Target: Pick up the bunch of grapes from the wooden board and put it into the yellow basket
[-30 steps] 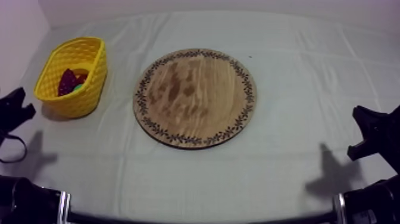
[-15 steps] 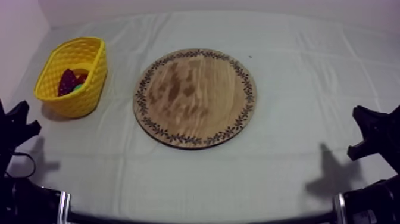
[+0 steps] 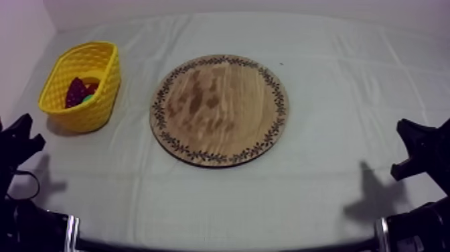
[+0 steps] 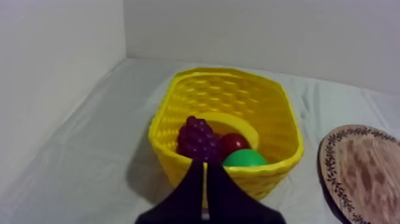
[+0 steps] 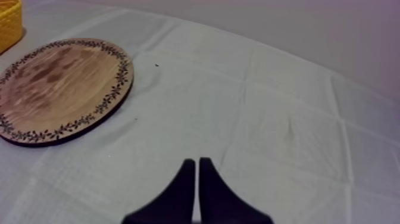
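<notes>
The purple bunch of grapes (image 4: pixel 199 140) lies inside the yellow basket (image 4: pixel 178 104) at the table's left, together with a small red fruit (image 4: pixel 234 143), a green pear (image 4: pixel 244 158) and a banana (image 4: pixel 235 124). From above the grapes (image 3: pixel 76 92) show dark in the basket (image 3: pixel 102 57). The round wooden board (image 3: pixel 219 109) sits bare in the middle. My left gripper (image 4: pixel 205 179) hangs shut on nothing just in front of the basket, low at the left edge (image 3: pixel 19 137). My right gripper (image 5: pixel 196 176) is shut over bare cloth, low at the right (image 3: pixel 412 149).
The board's edge (image 4: pixel 363 170) lies to the right of the basket. A wall runs along the table's left and back. Open cloth spreads between the board (image 5: pixel 56 89) and my right gripper.
My left gripper dropped back toward the lower left edge early in the second and has since held still. The right arm, basket and board have not moved.
</notes>
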{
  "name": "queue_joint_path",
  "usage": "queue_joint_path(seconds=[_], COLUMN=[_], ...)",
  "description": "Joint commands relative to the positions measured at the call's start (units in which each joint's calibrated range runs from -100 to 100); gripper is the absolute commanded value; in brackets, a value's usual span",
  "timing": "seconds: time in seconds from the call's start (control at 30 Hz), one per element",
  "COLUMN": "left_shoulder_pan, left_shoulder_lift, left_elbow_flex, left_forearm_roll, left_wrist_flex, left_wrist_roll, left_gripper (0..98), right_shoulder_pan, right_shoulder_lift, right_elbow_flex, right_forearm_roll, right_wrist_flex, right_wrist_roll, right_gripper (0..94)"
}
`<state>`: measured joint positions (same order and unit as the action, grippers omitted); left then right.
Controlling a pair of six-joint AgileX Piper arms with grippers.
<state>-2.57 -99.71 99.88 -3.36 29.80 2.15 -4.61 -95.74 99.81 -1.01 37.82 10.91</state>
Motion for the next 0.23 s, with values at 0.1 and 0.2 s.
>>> queue_joint_path(seconds=[0.1,0.2], left_shoulder_pan=[-0.4,-0.6], left_shoulder_lift=[0.0,0.0], left_elbow_flex=[0.0,0.0], left_forearm_roll=[0.06,0.06], left_wrist_flex=[0.1,0.1], left_wrist_roll=[-0.8,-1.4], left_gripper=[0.0,0.0], right_shoulder_pan=[0.0,0.0], right_shoulder_lift=[0.0,0.0], right_elbow_flex=[0.0,0.0], right_forearm_roll=[0.0,0.0], right_wrist_flex=[0.0,0.0], right_wrist_roll=[0.0,0.0], right_gripper=[0.4,0.4])
